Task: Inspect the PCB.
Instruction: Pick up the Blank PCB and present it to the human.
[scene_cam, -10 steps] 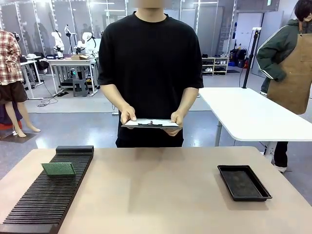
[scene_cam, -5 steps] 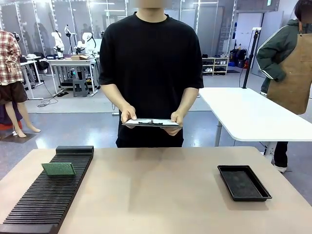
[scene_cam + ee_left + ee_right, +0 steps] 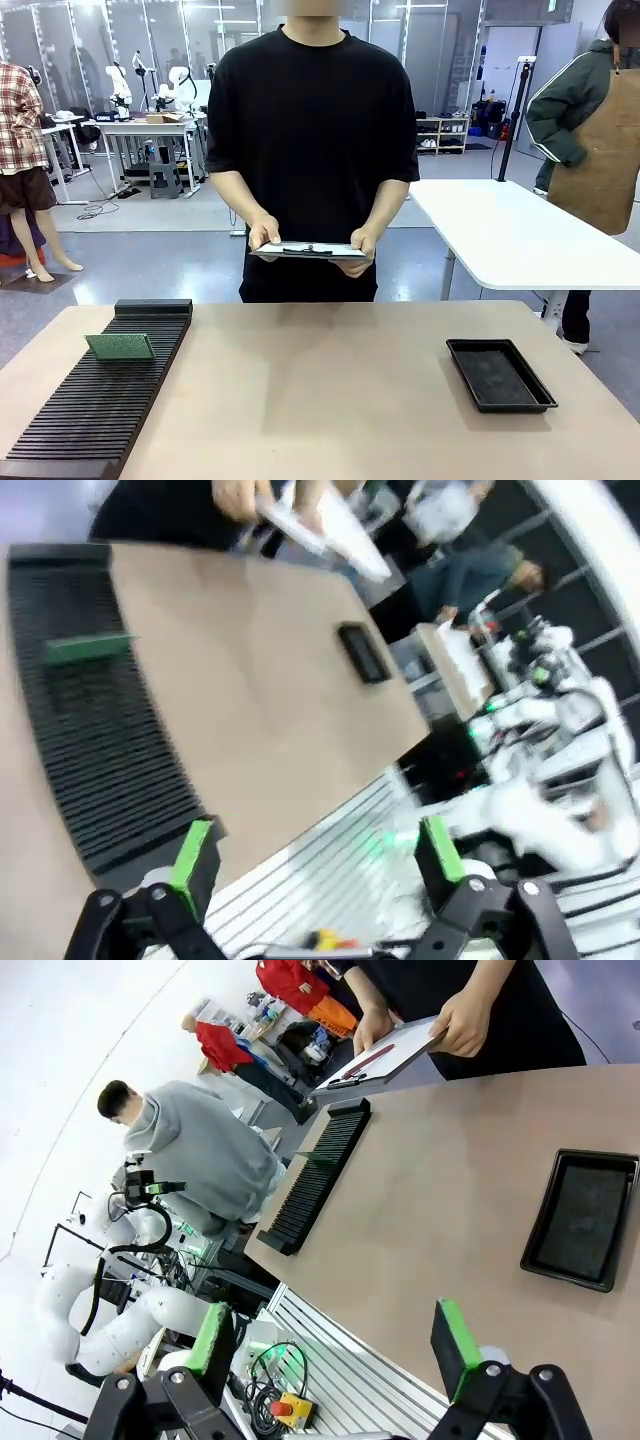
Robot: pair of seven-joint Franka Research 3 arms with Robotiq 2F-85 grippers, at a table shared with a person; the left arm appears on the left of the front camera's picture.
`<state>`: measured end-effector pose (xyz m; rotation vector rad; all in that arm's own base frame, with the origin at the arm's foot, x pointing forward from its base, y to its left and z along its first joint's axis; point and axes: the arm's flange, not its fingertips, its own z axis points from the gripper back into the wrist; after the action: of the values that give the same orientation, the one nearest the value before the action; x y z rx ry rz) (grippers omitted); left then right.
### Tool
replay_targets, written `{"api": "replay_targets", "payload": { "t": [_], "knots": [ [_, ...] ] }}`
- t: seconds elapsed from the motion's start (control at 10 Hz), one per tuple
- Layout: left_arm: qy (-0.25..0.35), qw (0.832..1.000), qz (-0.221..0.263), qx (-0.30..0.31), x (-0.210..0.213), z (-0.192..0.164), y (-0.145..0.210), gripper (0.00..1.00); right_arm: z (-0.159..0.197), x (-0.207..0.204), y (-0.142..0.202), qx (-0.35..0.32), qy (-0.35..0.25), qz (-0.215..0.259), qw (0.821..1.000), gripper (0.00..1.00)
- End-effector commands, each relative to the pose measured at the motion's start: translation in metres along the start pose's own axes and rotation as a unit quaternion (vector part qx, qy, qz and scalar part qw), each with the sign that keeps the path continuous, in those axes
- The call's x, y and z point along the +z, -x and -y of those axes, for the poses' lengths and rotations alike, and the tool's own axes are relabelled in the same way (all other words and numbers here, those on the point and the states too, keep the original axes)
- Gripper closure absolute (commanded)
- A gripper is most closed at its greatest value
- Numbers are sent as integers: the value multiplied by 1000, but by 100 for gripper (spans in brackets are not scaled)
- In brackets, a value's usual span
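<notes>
- The PCB (image 3: 120, 346) is seen set on edge in a slot of the black rack (image 3: 100, 405), toward the rack's far end, with its green face turned to the robot's side.
- The rack is laid along the left side of the table (image 3: 330, 400); a black tray (image 3: 500, 374) is placed on the right side, well apart from it.
- The left gripper (image 3: 315, 852) is held open and empty above the near table edge, with its green pads spread wide. The PCB (image 3: 88, 647) is seen far beyond it.
- The right gripper (image 3: 333, 1342) is likewise spread open, with nothing between its pads, off the table's near edge.
- A clipboard (image 3: 310, 251) is held level over the far edge by the person (image 3: 310, 150), gripped in both hands (image 3: 262, 236).
</notes>
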<state>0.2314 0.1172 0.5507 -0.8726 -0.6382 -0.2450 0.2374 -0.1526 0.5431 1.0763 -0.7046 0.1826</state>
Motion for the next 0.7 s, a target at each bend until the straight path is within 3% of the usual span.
{"api": "replay_targets", "payload": {
  "t": [0.0, 0.1, 0.3, 0.4, 0.5, 0.6],
  "knots": [
    [-201, 953, -90, -207, -28, 52, -10, 0, 0, 0, -2, 11, -4, 3, 1000, 0],
    [-243, 898, -172, -324, -54, 54, -31, 0, 0, 0, -2, 11, -4, 3, 1000, 0],
    [-240, 828, -246, -443, -102, 45, -69, 0, 0, 0, -2, 11, -4, 3, 1000, 0],
    [-255, 821, -246, -447, -121, 34, -89, 0, 0, 0, -2, 11, -4, 3, 1000, 0],
    [-242, 795, -309, -463, -145, 21, -99, 0, 0, 0, -2, 11, -4, 3, 1000, 0],
    [-213, 791, -361, -445, -170, 0, -102, 0, 0, 0, -2, 11, -4, 3, 1000, 0]
  ]
}}
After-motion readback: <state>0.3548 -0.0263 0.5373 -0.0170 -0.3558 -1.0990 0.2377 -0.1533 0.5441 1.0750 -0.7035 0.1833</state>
